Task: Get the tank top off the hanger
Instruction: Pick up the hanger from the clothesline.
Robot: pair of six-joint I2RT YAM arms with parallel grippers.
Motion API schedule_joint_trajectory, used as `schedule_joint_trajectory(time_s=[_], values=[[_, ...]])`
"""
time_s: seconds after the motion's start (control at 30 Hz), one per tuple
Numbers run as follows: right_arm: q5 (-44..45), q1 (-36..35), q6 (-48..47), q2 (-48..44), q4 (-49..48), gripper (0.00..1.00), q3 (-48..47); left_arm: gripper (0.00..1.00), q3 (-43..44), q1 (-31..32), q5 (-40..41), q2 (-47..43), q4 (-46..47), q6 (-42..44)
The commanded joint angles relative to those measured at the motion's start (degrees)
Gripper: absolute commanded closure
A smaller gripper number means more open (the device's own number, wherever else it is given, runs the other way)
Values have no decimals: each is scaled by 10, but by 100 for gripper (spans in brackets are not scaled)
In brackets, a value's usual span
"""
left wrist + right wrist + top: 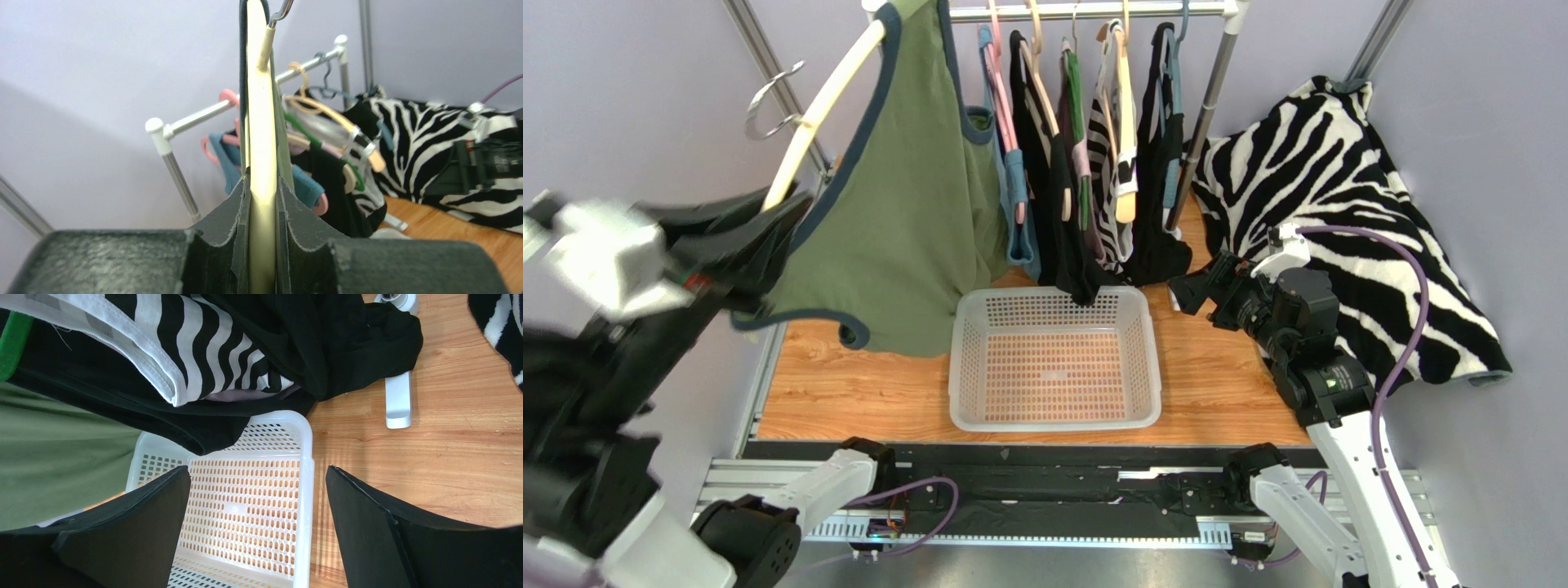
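Note:
A green tank top [903,208] with dark blue trim hangs on a cream hanger [824,104] with a metal hook, held up at the left of the top view. My left gripper [768,239] is shut on the hanger's lower end; in the left wrist view the cream hanger [263,153] runs up between the closed fingers [307,226]. My right gripper [1192,294] is open and empty, well above the table, to the right of the white basket [305,478]. The tank top's green cloth [49,459] shows at the left of the right wrist view.
A clothes rail [1100,10] at the back holds several garments on hangers, mostly black and striped [1100,159]. The white basket [971,368] sits on the wooden table. A zebra-print cloth [1357,196] lies at the right. The rail's white foot [398,401] rests on the wood.

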State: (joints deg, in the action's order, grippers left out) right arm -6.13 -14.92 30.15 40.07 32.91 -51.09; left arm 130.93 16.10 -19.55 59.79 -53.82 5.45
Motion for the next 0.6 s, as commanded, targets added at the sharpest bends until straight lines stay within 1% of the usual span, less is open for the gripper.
schedule_joint_trajectory(time_s=[0.0,0.2,0.27,0.33,0.43,0.57], values=[[-5,-2,-5,-14,0,15,-25,100,44,2,-70,-35,101,-6],[-2,-2,-5,-22,-2,15,-14,99,92,-12,-165,-22,137,-49],[-1,-2,-4,-22,-2,15,-11,99,127,-24,-183,-10,151,-51],[-1,-2,-4,-23,-2,15,-11,99,159,-29,-201,-2,159,-78],[0,-2,-6,-23,1,15,-16,99,165,-38,-215,9,173,-96],[-1,-1,-5,-23,1,15,-17,99,148,-41,-218,16,180,-85]])
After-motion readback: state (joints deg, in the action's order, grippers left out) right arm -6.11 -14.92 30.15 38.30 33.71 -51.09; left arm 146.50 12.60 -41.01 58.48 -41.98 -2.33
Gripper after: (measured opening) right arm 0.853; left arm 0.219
